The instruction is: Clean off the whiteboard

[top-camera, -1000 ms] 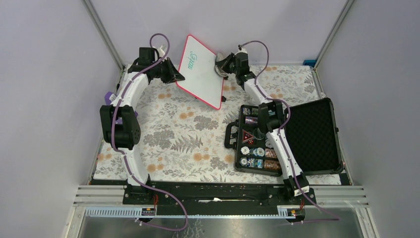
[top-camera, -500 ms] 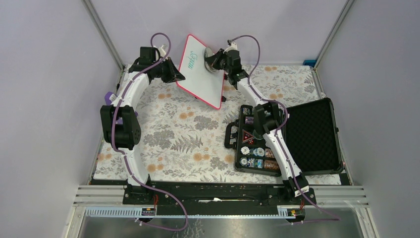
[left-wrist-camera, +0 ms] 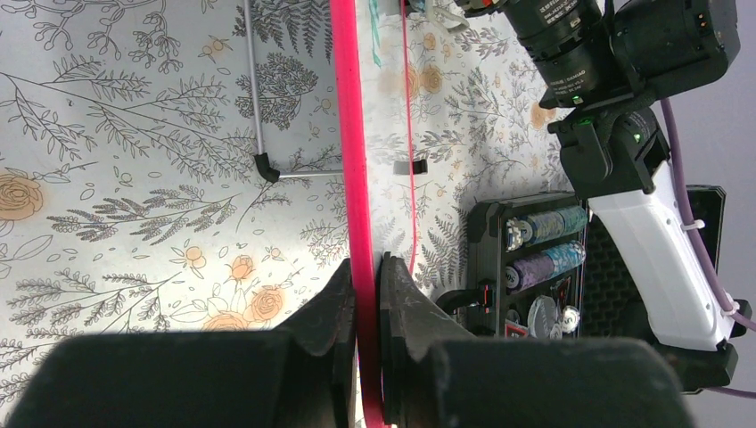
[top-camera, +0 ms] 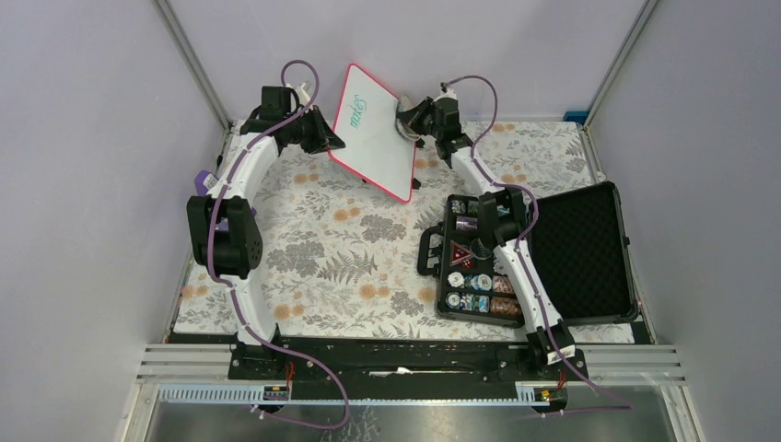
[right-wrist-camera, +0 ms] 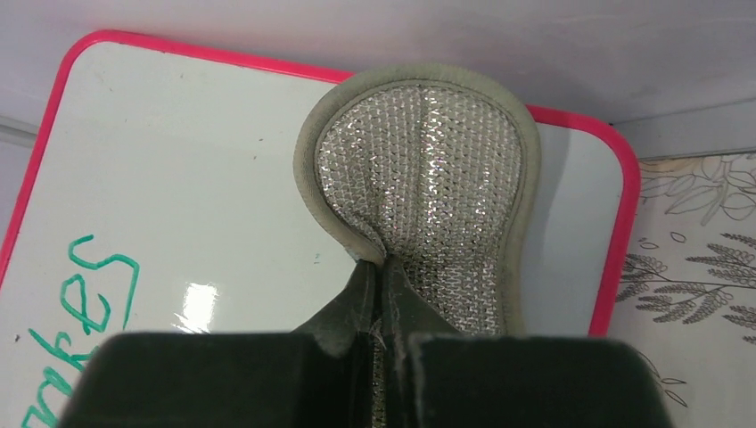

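Note:
The whiteboard (top-camera: 373, 129), white with a pink rim, is held tilted above the back of the table. Green handwriting (top-camera: 355, 112) shows near its upper left. My left gripper (top-camera: 330, 143) is shut on the board's left edge; in the left wrist view the pink rim (left-wrist-camera: 348, 134) runs between that gripper's (left-wrist-camera: 367, 267) closed fingers. My right gripper (top-camera: 412, 124) is shut on a grey mesh wiping pad (right-wrist-camera: 419, 187). The pad lies against the white face (right-wrist-camera: 178, 205) near the board's top right corner. Green letters (right-wrist-camera: 80, 312) remain at the lower left of that view.
An open black case of poker chips (top-camera: 525, 258) lies on the floral mat (top-camera: 341, 258) at the right, under the right arm. Grey walls close in behind and beside the board. The right arm (left-wrist-camera: 642, 178) shows beyond the board in the left wrist view.
The right gripper swept the pad leftward over the board's upper part, then came back toward the right edge. The left gripper and the board stayed put.

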